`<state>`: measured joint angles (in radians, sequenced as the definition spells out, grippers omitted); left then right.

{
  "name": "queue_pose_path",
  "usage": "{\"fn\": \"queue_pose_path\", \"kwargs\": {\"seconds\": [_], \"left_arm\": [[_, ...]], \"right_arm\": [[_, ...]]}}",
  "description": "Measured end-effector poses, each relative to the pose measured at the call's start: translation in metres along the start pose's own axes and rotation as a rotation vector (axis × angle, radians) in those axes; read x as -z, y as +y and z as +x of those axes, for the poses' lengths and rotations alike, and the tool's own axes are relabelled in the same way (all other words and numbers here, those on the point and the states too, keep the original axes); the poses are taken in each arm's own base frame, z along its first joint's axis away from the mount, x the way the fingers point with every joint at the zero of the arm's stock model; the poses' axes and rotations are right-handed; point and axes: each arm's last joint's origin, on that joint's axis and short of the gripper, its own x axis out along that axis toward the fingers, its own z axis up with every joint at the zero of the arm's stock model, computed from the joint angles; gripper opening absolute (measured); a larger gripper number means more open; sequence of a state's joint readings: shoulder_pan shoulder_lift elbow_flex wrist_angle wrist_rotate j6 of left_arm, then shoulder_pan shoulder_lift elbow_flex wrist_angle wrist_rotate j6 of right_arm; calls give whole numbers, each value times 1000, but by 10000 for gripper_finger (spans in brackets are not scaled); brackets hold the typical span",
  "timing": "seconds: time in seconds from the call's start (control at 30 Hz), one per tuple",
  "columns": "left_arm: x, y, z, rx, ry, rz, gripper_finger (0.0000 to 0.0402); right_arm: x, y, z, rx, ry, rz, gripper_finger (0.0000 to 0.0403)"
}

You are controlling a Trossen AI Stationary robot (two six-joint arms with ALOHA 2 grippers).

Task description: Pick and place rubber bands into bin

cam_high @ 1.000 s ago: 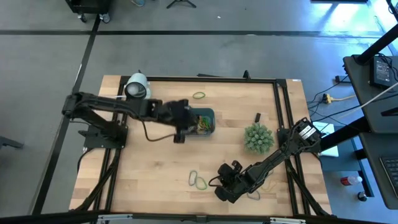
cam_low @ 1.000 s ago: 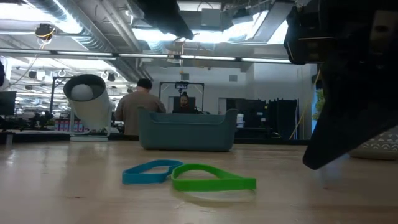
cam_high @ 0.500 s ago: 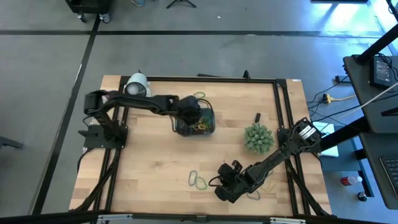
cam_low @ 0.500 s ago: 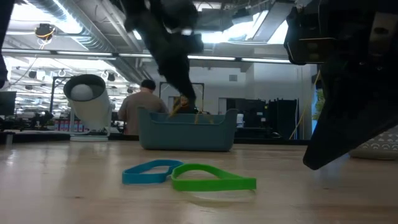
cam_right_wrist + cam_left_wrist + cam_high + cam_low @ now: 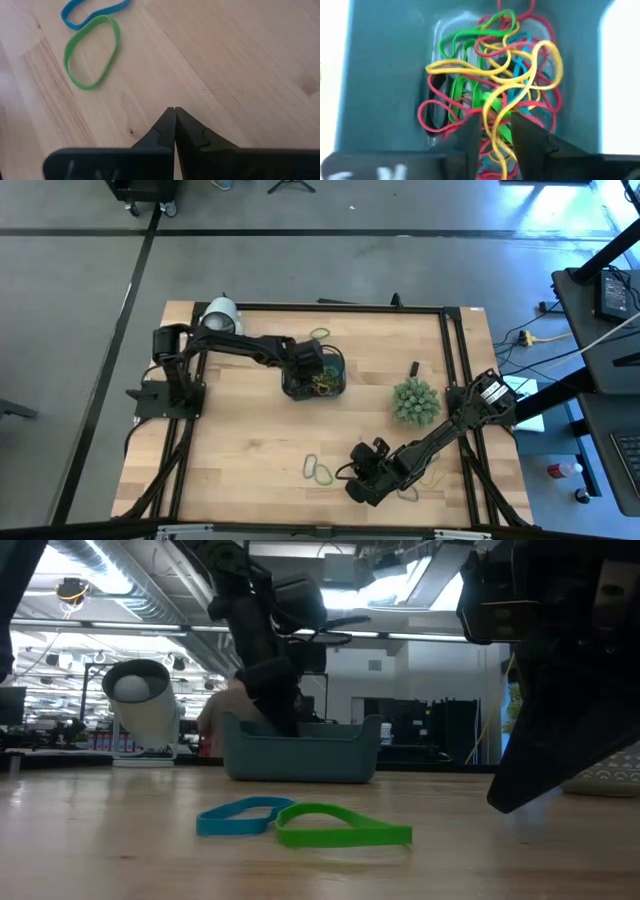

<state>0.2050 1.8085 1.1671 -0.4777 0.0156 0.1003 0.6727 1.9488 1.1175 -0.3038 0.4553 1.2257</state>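
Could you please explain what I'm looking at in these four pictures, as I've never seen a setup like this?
Two dark robot arms work at a wooden table. One camera looks down from above, one sits at table height, and one rides on each wrist. The left gripper is over the teal bin, fingers apart above a tangle of rubber bands. The right gripper waits shut near a green band and a blue band on the wood. A white dome and a spiky green ball also sit there.

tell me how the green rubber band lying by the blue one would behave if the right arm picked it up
The green rubber band is a thin flat loop, so probably floppy and very light. Lying flush on the table, it may slip from a pinch.
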Motion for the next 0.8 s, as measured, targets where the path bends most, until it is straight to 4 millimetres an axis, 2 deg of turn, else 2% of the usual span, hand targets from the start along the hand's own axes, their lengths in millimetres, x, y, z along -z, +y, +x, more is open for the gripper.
{"fn": "queue_pose_path", "kwargs": {"seconds": [0.13, 0.27, 0.53, 0.67, 0.8], "left_arm": [[-2, 0, -13, -3, -30, 17, 135], [-2, 0, -34, -3, -55, 12, 159], [7, -6, -90, 0, -93, -36, 159], [30, -19, -107, 17, -136, -38, 146], [69, -32, -111, -1, -191, -80, 130]], "right_arm": [[0, 0, 0, 0, -1, 0, 8], [0, 0, 0, 1, -2, 0, 8], [0, 0, 0, 1, -2, 3, 8], [0, 0, 0, -1, -2, 4, 8], [0, 1, 0, -5, -4, 4, 8]]}}
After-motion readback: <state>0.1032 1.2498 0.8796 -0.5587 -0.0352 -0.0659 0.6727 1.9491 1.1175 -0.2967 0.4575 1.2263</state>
